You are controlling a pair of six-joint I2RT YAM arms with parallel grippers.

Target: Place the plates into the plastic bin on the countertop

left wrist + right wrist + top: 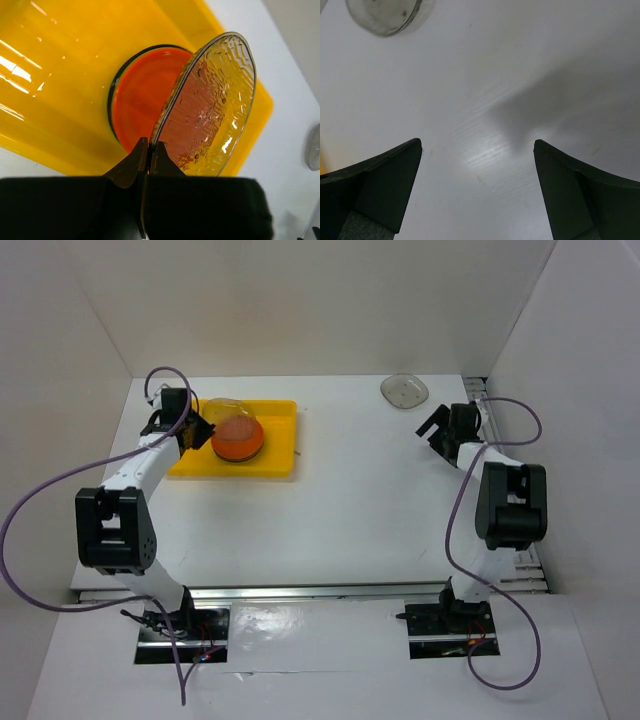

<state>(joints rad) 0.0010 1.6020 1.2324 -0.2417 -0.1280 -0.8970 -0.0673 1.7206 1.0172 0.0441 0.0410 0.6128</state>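
The yellow plastic bin (280, 466) (55, 75) sits at the back left of the white countertop (360, 510). In it lies an orange plate (238, 443) (142, 95) on top of a dark-rimmed one. My left gripper (196, 427) (149, 150) is shut on the rim of a clear grey textured plate (225, 410) (212, 100), which hangs tilted over the bin and the orange plate. Another grey plate (403, 390) (384, 14) lies flat at the back right. My right gripper (438, 428) (477, 165) stands open and holds nothing, just to the near right of that plate.
White walls close in the countertop on the left, back and right. A metal rail (330, 592) runs along the front edge between the two arm bases. Purple cables (30, 510) loop off both arms.
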